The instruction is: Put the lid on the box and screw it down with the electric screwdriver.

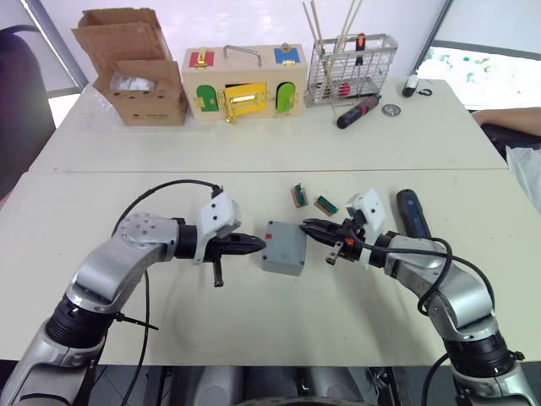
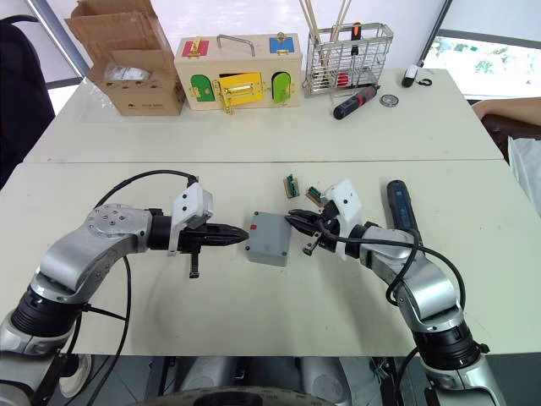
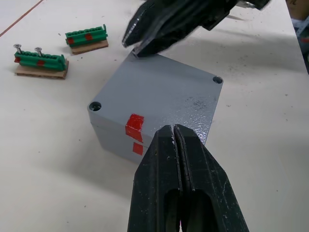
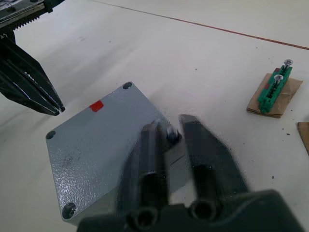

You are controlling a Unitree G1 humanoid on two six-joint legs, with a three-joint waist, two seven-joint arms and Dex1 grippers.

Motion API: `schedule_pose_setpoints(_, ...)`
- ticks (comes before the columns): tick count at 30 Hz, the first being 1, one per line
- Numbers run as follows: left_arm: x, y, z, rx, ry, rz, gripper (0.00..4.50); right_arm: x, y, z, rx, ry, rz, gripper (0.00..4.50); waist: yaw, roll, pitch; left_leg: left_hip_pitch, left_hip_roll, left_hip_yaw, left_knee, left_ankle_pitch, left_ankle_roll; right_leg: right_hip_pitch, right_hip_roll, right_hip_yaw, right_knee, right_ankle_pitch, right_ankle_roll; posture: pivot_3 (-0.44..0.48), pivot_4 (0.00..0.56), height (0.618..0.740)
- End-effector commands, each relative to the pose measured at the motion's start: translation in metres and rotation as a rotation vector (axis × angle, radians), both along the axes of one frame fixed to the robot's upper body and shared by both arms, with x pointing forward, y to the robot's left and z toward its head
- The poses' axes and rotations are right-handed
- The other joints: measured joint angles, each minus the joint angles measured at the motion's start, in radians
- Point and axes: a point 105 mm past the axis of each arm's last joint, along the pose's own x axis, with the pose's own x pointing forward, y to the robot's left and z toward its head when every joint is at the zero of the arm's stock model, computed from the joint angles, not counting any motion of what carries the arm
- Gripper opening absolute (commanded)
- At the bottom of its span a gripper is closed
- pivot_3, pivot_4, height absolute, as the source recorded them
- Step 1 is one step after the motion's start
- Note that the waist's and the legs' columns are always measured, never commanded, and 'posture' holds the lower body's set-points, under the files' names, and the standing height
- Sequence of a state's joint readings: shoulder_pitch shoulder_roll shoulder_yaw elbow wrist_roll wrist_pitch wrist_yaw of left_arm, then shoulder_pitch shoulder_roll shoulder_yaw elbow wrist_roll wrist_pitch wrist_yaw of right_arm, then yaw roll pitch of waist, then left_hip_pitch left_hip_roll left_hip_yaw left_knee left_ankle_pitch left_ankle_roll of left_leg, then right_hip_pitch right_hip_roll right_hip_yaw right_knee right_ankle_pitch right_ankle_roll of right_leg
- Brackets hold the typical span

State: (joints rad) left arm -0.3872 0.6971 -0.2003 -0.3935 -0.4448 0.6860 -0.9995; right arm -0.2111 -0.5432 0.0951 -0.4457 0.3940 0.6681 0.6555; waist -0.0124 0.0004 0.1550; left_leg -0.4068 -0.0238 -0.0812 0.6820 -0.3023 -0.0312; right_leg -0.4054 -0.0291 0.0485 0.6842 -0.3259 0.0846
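So the lid [image 3: 159,94] sits on the box [image 1: 283,248], dead centre of the frame on the white surface [image 1: 254,330]. Left claw [image 1: 254,245] is pinched closed and empty, tip at the box's left edge. Right claw [image 1: 314,229] is open a little, nothing held, tips over the box's right corner. Electric screwdriver [image 1: 413,213] lies right of centre.

- I take this for a robotics lab or test workshop: two plain white tables [image 1: 254,152] pushed together under bright daylight from a window.
- Along the far edge I see practice props: a colourful wooden latch box [image 1: 243,82], an open cardboard carton [image 1: 135,78], a wire basket [image 1: 351,69] holding sticks and tools.
- Green terminal blocks [image 1: 313,200] with screws lie mid-table, bench-work stuff.
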Motion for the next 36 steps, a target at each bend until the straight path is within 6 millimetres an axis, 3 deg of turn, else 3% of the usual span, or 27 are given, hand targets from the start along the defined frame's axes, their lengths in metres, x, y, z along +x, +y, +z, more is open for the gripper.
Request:
schedule_pose_setpoints(1,0.000,-0.001,0.009,-0.012,-0.038,-0.010,0.00,-0.002,0.002,0.013,-0.014,-0.072,0.037,2.30,0.000,0.000,0.000,0.000,0.000,0.000,0.000,0.000,0.000,0.000,0.000,0.000,0.000,0.000,0.000,0.000,0.150,0.740)
schedule_pose_setpoints(2,0.000,-0.001,0.010,-0.011,-0.042,-0.010,0.00,-0.001,0.002,0.015,-0.018,-0.081,0.038,2.88,0.000,0.000,0.000,0.000,0.000,0.000,0.000,0.000,0.000,0.000,0.000,0.000,0.000,0.000,0.000,0.000,0.150,0.740)
schedule_pose_setpoints(5,0.003,-0.001,0.012,0.001,-0.061,-0.021,0.00,-0.002,0.001,0.024,-0.014,-0.099,0.041,3.88,0.000,0.000,0.000,0.000,0.000,0.000,0.000,0.000,0.000,0.000,0.000,0.000,0.000,0.000,0.000,0.000,0.150,0.740)
schedule_pose_setpoints(8,0.008,-0.002,0.024,-0.019,-0.082,-0.037,0.00,0.004,-0.013,0.058,0.064,-0.124,-0.019,4.48,0.001,0.000,0.000,0.000,0.000,0.000,0.000,0.000,0.000,0.000,0.000,0.000,0.000,0.000,0.000,0.000,0.150,0.740)
schedule_pose_setpoints(11,0.012,-0.006,0.037,-0.033,-0.096,-0.100,0.00,0.014,-0.048,0.091,0.077,-0.081,-0.124,4.48,0.004,0.000,0.000,0.000,0.000,0.000,0.001,0.000,0.000,0.000,0.000,0.000,0.000,0.000,0.000,0.000,0.150,0.740)
schedule_pose_setpoints(15,0.007,-0.021,0.039,-0.015,-0.126,-0.235,0.00,0.021,-0.106,0.108,-0.105,0.081,-0.304,4.48,0.006,0.000,0.000,0.000,-0.001,0.000,0.000,0.000,0.001,0.001,-0.001,-0.001,-0.002,0.000,0.000,0.000,0.150,0.740)
schedule_pose_setpoints(20,-0.013,-0.043,0.045,-0.072,-0.145,-0.358,0.00,0.005,-0.152,0.101,-0.244,0.374,-0.438,4.48,0.001,0.001,0.000,-0.001,0.000,0.002,-0.001,-0.002,0.004,0.000,-0.001,0.000,-0.003,0.000,0.000,0.000,0.150,0.740)
schedule_pose_setpoints(27,-0.052,-0.062,0.048,-0.109,-0.162,-0.485,0.00,-0.024,-0.191,0.079,-0.265,0.735,-0.578,4.48,0.000,0.001,0.000,-0.001,0.001,0.004,0.001,-0.003,0.006,0.000,0.000,0.002,-0.002,0.000,0.000,0.000,0.150,0.740)
schedule_pose_setpoints(32,-0.055,-0.061,0.045,-0.097,-0.161,-0.493,0.00,-0.032,-0.192,0.062,-0.268,0.901,-0.558,4.48,0.001,0.002,0.000,0.000,0.001,0.005,0.001,-0.003,0.006,0.000,0.000,0.003,-0.002,0.000,0.000,0.000,0.150,0.740)
schedule_pose_setpoints(36,-0.055,-0.059,0.044,-0.083,-0.158,-0.489,0.00,-0.026,-0.185,0.041,-0.270,0.972,-0.540,4.48,0.002,0.002,0.000,0.000,0.001,0.005,0.001,-0.003,0.006,0.000,0.000,0.003,-0.002,0.000,0.000,0.000,0.150,0.740)
